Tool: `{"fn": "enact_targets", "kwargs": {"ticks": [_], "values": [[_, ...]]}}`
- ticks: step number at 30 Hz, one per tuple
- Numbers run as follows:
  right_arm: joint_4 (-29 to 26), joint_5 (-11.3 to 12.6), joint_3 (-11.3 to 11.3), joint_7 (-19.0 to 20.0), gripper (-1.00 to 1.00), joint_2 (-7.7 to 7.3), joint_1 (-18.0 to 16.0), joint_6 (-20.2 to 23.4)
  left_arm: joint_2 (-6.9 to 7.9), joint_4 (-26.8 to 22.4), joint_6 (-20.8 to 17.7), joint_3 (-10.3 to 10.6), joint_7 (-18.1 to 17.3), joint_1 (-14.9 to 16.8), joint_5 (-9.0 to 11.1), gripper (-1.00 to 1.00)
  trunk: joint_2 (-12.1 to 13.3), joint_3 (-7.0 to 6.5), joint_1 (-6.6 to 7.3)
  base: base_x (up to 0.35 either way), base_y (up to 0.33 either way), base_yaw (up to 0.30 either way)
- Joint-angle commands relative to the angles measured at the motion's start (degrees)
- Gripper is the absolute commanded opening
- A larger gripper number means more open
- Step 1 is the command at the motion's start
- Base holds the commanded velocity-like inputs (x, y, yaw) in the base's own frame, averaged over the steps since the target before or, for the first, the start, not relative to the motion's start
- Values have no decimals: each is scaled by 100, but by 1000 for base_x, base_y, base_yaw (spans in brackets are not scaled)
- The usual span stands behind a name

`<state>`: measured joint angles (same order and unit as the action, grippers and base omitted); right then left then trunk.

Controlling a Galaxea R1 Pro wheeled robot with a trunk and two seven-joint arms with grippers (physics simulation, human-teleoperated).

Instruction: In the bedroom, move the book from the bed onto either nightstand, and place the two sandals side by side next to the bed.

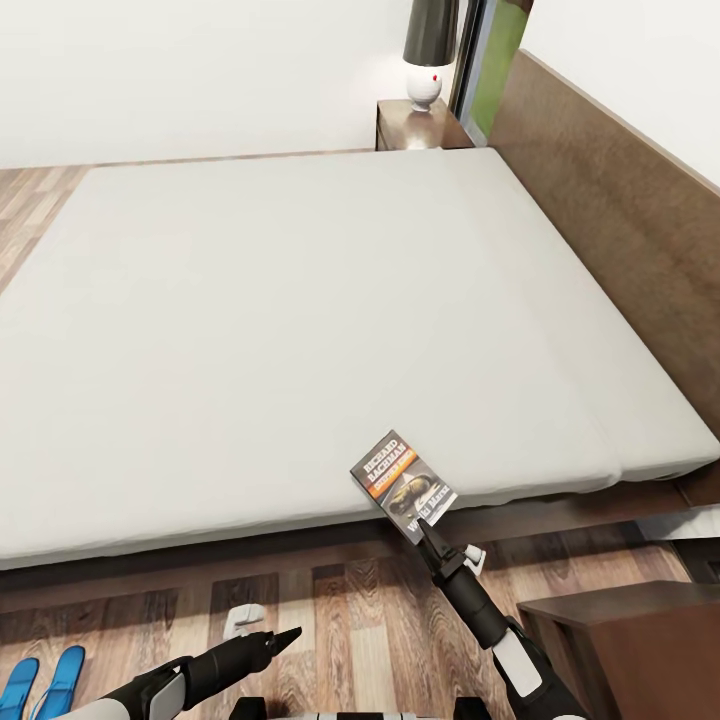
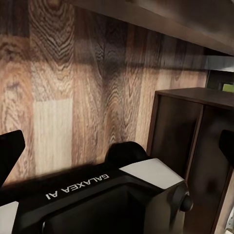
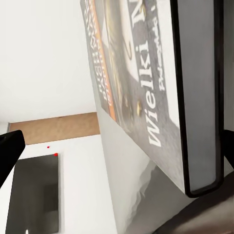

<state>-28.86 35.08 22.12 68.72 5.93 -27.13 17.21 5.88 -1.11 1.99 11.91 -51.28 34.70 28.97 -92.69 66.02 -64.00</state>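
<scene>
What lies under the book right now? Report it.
The book overhangs the near edge of the off-white mattress; its outer corner sits at the right gripper. The mattress patch beneath it is covered.

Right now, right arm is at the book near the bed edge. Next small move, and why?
Probably lift the book slightly and carry it toward the near nightstand. The right gripper meets the book's lower corner, and the book looks tilted up off the mattress in the right wrist view, though I cannot confirm the grip. That nightstand sits just beside the right arm.
</scene>
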Motion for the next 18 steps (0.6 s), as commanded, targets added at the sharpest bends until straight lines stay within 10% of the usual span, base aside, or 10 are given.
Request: {"fn": "enact_targets", "kwargs": {"ticks": [1,18], "values": [[-2,-1,29,19,100,5,-3,60,1,1,20,49,-13,2,39,100,-1,3,0,3,0,0],[-5,-1,28,20,100,5,-3,61,1,2,20,49,-12,2,39,100,-1,3,0,15,11,0]]}}
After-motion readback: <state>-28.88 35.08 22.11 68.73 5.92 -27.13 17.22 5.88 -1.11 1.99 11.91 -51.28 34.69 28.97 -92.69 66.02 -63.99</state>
